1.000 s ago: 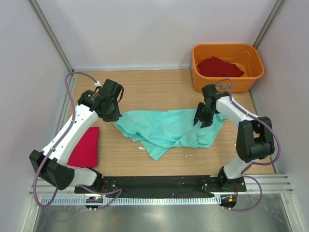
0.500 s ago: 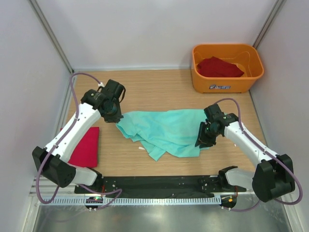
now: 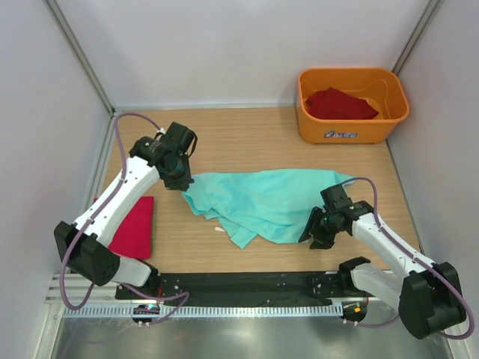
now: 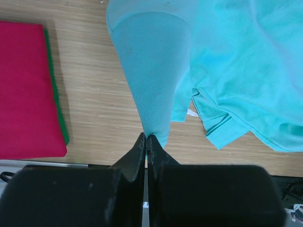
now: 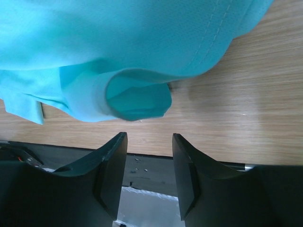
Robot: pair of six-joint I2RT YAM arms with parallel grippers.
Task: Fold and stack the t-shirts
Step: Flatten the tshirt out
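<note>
Left gripper (image 4: 147, 138) is seen fully closed, with a corner of the teal shirt (image 3: 262, 200) pinched between its fingertips and drawn up into a taut cone from the table (image 3: 247, 134). Right gripper (image 5: 149, 136) is seen with its jaws parted and nothing held between them. An open sleeve (image 5: 137, 99) of the same shirt lies just ahead of the fingertips, clear of both. The teal shirt is spread, rumpled, across the middle of the table between the two grippers and is gripped at its left end only. Its right edge lies beside the right gripper. A folded red shirt (image 3: 133, 226) is laid flat near the left edge of the table, apart from the teal one; a green edge is noted along its side in the left wrist view. A crumpled red shirt (image 3: 338, 105) is found inside the orange tub (image 3: 310, 123) at the far right corner of the table.
</note>
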